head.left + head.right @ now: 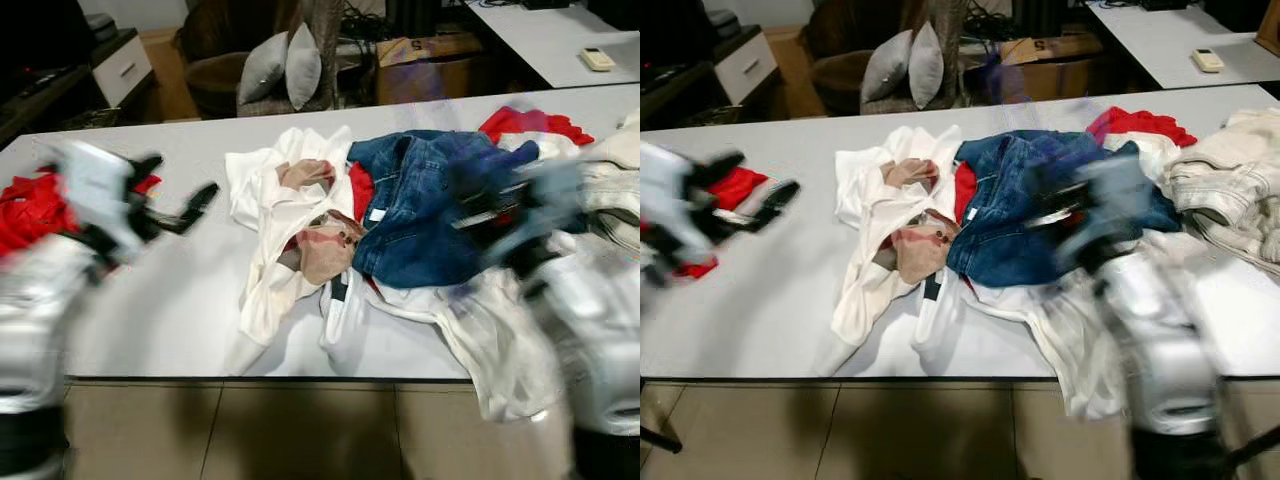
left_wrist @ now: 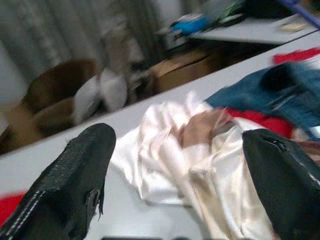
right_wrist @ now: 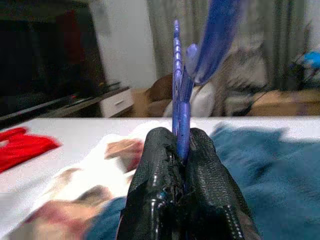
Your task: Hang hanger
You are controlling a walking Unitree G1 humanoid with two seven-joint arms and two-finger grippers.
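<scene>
A blue plastic hanger (image 3: 183, 95) stands upright between the fingers of my right gripper (image 3: 180, 137), which is shut on it. That gripper (image 1: 485, 205), blurred, hovers over the blue jeans (image 1: 410, 215) in the clothes pile on the white table (image 1: 170, 300). A white garment (image 1: 270, 210) lies crumpled left of the jeans. My left gripper (image 1: 180, 180) is open and empty above the table's left part, next to a red garment (image 1: 30, 205). In the left wrist view its fingers (image 2: 75, 175) point toward the white garment (image 2: 165, 145).
More red cloth (image 1: 530, 122) and cream clothes (image 1: 1230, 180) lie at the table's right end. Behind the table are a chair with grey pillows (image 1: 280, 65), a cardboard box (image 1: 430, 65), a drawer cabinet (image 1: 120, 65) and a second white table (image 1: 545, 35). Tiled floor (image 1: 300, 430) runs along the near edge.
</scene>
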